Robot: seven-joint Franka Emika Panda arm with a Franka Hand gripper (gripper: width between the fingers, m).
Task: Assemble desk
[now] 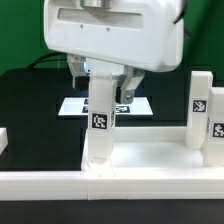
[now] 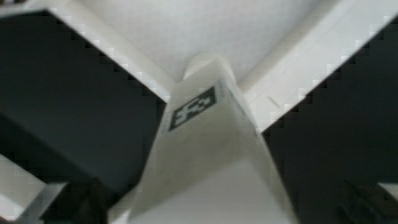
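My gripper (image 1: 105, 85) is open around the top of an upright white square leg (image 1: 100, 115) with a black-and-white tag. The leg's lower end rests at a near corner of the white desk slab (image 1: 150, 160). In the wrist view the leg (image 2: 205, 150) runs down from between my dark fingers (image 2: 39, 203) to the slab's corner (image 2: 178, 40), where two raised rims meet. The socket under the leg is hidden. Two more tagged legs (image 1: 200, 108) (image 1: 215, 130) stand on the slab at the exterior view's right.
The marker board (image 1: 75, 106) lies on the black table behind the leg between my open fingers. A long low white rail (image 1: 60, 185) runs along the front. A small white block (image 1: 3, 140) sits at the exterior view's left edge.
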